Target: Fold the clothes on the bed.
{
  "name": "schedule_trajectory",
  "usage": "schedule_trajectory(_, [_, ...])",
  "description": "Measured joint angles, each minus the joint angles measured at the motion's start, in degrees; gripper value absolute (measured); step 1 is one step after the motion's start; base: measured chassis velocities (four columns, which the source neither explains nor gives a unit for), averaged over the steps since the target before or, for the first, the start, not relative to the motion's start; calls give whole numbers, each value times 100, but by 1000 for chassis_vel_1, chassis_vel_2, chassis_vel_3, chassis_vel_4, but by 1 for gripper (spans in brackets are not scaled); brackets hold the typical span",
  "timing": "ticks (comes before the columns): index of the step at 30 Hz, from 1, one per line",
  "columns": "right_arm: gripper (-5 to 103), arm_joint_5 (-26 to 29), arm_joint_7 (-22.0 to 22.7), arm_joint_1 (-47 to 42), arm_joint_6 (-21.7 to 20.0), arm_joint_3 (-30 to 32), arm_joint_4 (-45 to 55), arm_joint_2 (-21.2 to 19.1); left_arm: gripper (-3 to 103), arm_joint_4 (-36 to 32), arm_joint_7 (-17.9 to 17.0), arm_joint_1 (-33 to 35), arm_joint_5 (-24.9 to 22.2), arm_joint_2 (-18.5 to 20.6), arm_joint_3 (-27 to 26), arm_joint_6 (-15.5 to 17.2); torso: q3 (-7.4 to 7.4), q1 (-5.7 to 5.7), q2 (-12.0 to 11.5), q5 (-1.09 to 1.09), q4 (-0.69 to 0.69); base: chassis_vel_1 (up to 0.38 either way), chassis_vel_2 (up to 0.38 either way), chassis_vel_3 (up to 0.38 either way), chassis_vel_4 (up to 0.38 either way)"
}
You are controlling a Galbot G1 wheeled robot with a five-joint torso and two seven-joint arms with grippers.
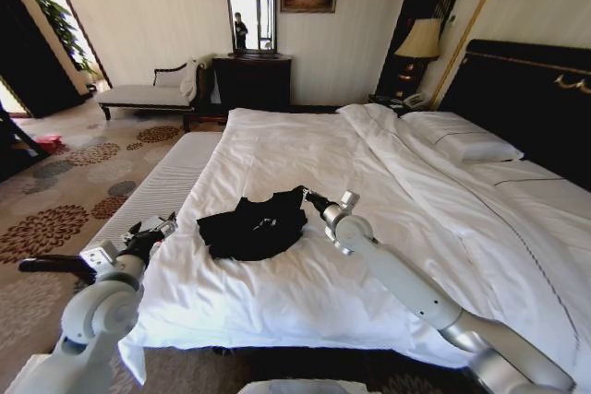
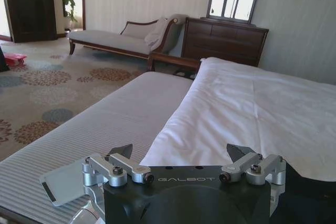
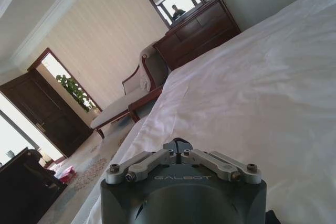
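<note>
Our right claw (image 1: 307, 194) is pinched shut on the black shirt (image 1: 251, 226), bunched up near the bed's (image 1: 305, 292) foot edge, our left claw (image 1: 164, 224) waits open, so most folding is left.

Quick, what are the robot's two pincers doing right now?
Left pincer: open, holding nothing, beside the bed.
Right pincer: shut, at the black T-shirt edge.

the bed (image 1: 305, 292) carries white sheets, pillows (image 1: 462, 140) and the crumpled black clothes (image 1: 252, 226).
</note>
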Motion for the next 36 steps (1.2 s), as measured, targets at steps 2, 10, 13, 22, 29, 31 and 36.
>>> schedule_trajectory(2, [0, 1, -12, 3, 11, 32, 23, -7, 100, 26, -368, -257, -433, 116, 88, 317, 0, 0, 0, 0, -7, 0, 0, 0, 0])
schedule_trajectory(10, [0, 6, -29, -98, 38, 172, 174, -171, 100, 657, -395, -1005, -820, 219, 618, 336, 0, 0, 0, 0, -3, 0, 0, 0, 0])
schedule_trajectory(13, [0, 2, -29, -245, 41, 312, 271, -277, 100, 1099, -530, -1597, -1212, 139, 1167, 291, 0, 0, 0, 0, -2, 0, 0, 0, 0])
schedule_trajectory(22, [0, -102, -40, -460, 48, 405, 276, -321, 100, 1461, -1559, -2883, -2208, -251, 2234, 704, 0, 0, 0, 2, -3, 0, 0, 0, 0])
schedule_trajectory(29, [0, -123, -41, -498, 51, 450, 223, -286, 100, 1886, -1953, -3880, -2403, -444, 3106, 719, 0, 0, 0, 2, -4, 0, 0, 0, 0])
schedule_trajectory(31, [0, -124, -41, -498, 51, 455, 211, -285, 100, 1944, -1917, -3974, -2416, -446, 3184, 719, 0, 0, 0, 2, -4, 0, 0, 0, 0])
schedule_trajectory(36, [0, -145, -49, -515, 51, 467, 181, -277, 100, 2096, -1892, -4180, -2529, -366, 3434, 716, 0, 0, 0, 1, -3, 0, 0, 0, 0])
